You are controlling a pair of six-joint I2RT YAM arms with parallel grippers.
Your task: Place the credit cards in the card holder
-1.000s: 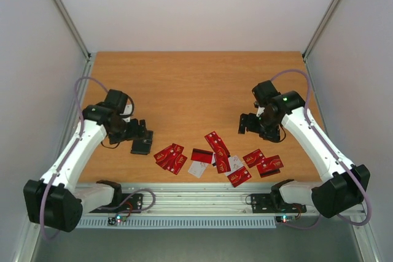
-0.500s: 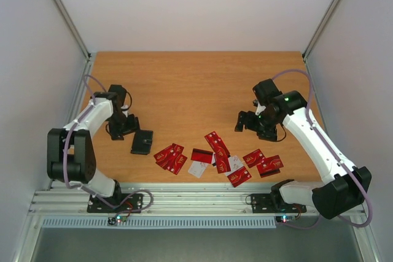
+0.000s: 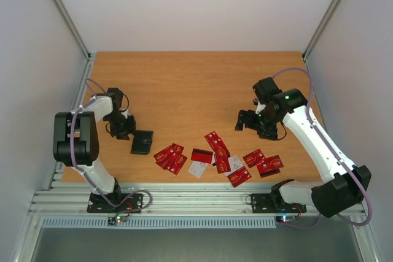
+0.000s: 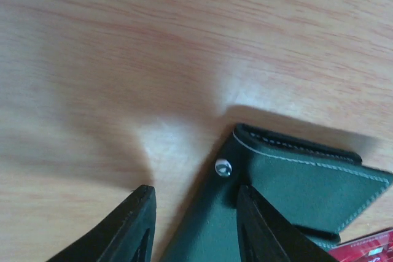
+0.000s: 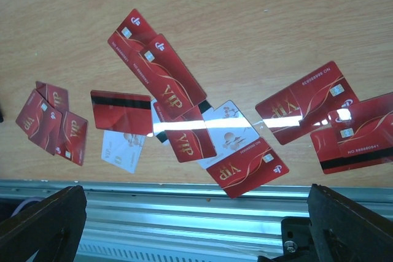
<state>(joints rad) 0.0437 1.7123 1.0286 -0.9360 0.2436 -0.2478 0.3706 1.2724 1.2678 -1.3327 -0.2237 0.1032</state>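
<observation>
As left gripper (image 4: 195, 196) comes down — jaws closing, card holder (image 3: 142, 142) stays put

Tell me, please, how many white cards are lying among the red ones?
2. One white card lies just below the red card showing its black stripe; the other sits in the middle pile, edged by red cards. Others may be hidden underneath.

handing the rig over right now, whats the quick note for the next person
Left gripper: closing, at the snap-tab edge of the card holder.
Right gripper: open and empty, above the credit cards.
The holder lies on the table, left of the cards, which are scattered loose near the front edge.
Done: no card is seen in the holder.
Left: every card.
</observation>
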